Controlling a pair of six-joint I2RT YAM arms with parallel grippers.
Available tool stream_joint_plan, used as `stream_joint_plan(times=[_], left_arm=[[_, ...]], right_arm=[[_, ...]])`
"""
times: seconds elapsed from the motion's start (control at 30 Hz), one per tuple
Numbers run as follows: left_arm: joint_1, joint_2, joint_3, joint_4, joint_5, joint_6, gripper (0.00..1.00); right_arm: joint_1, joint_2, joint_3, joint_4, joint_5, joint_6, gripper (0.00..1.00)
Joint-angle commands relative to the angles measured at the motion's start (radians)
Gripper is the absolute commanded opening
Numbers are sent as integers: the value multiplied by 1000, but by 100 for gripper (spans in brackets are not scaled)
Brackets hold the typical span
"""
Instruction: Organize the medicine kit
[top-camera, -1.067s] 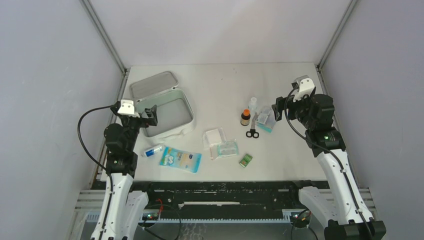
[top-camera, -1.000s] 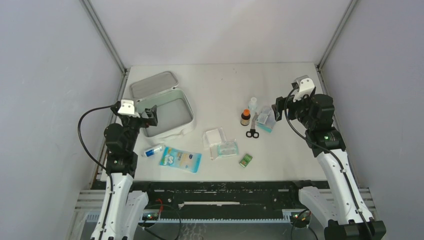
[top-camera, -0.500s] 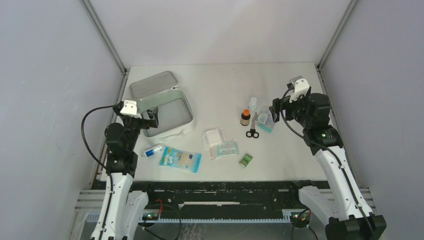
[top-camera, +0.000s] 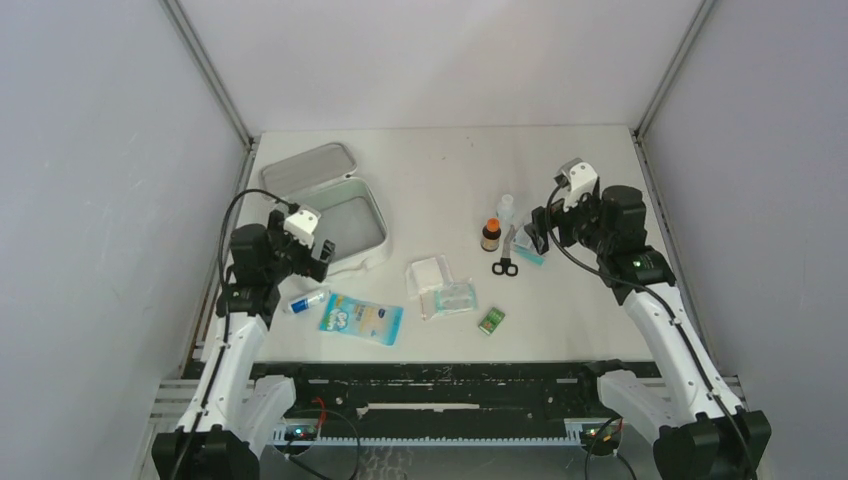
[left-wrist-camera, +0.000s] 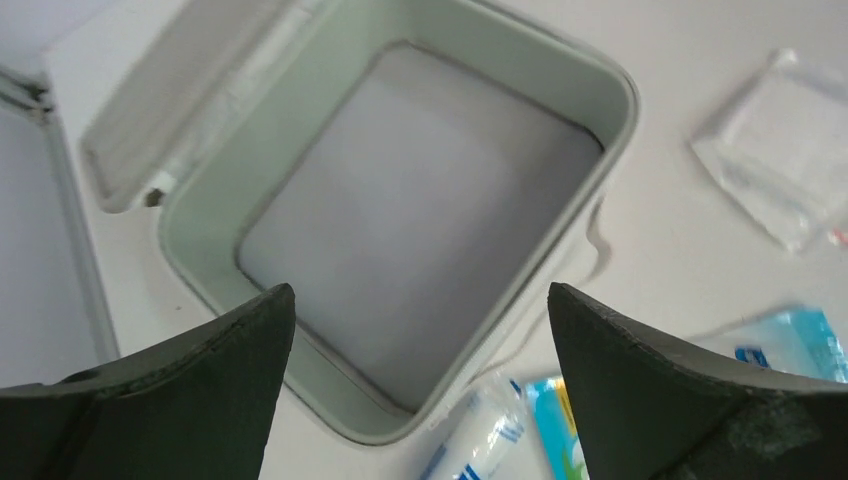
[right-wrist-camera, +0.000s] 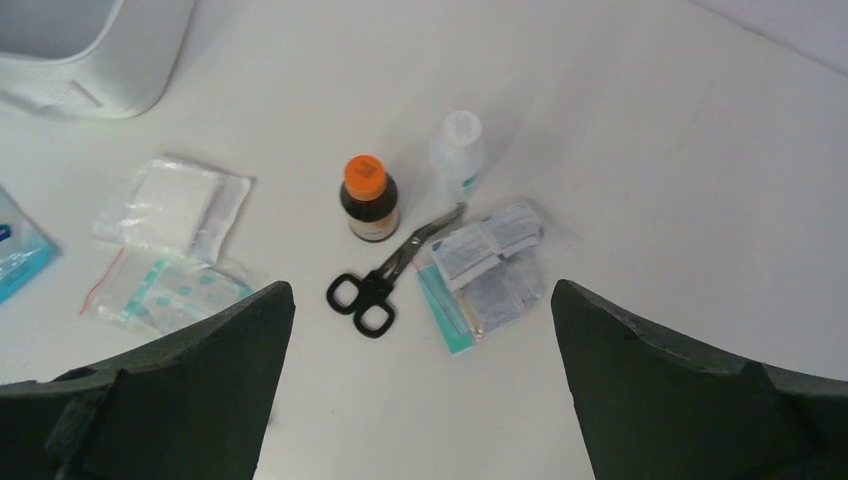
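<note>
Kit (left-wrist-camera: 500, 45) lies open, far left on surface (top-camera: 440, 160). Left jaws wide open at its near edge. Right jaws wide open, near scissors (right-wrist-camera: 385, 275).

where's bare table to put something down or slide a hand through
Bare: the far strip of table behind everything; the gap between the medicine kit and the orange-capped bottle; the near right corner past the green packet. Crowded: the blue-and-white packet through to the scissors.

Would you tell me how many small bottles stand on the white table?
2: a brown bottle with an orange cap beside the black scissors, and a clear white-capped bottle just beyond it. None seems hidden.
</note>
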Motion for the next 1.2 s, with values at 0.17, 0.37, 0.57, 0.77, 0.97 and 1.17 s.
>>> stream_joint_plan(times=[0.17,0.37,0.57,0.77,0.97,1.17], left_arm=[[5,69,79,-231,165,300,100],[6,159,112,-266,137,391,96],[0,262,148,-300,148,487,92],[-21,376,228,-372,145,569,88],[-72,466,263,-406,108,606,82],[-124,569,324,-452,92,632,60]], right_arm=[[127,164,17,68,-44,-29,99],[214,377,147,40,-18,-37,92],[259,603,304,-34,37,-61,83],[275,714,370,-64,84,-92,74],[277,759,386,-62,98,-116,64],[278,781,388,-63,88,-119,43]])
